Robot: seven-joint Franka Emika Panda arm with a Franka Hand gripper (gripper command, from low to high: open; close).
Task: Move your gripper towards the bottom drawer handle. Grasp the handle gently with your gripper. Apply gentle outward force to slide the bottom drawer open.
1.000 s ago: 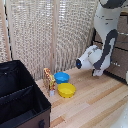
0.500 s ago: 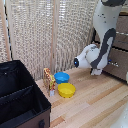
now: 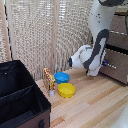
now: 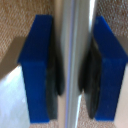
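In the wrist view my gripper is shut on the bottom drawer handle, a thin silver bar running between the two blue-tipped fingers. The dark pads press on both sides of the bar. In the exterior view the white arm reaches to the dark brown dresser at the exterior view's right. The gripper is mostly hidden there behind the wrist. The bottom drawer juts out a little from the drawers above it.
A black fabric box stands at the front of the exterior view's left. A blue bowl, a yellow bowl and a small orange object sit on the wood table top. A slatted screen stands behind.
The arm has shifted a little toward the exterior view's left, away from the dresser, and the bottom drawer front has come out with it.
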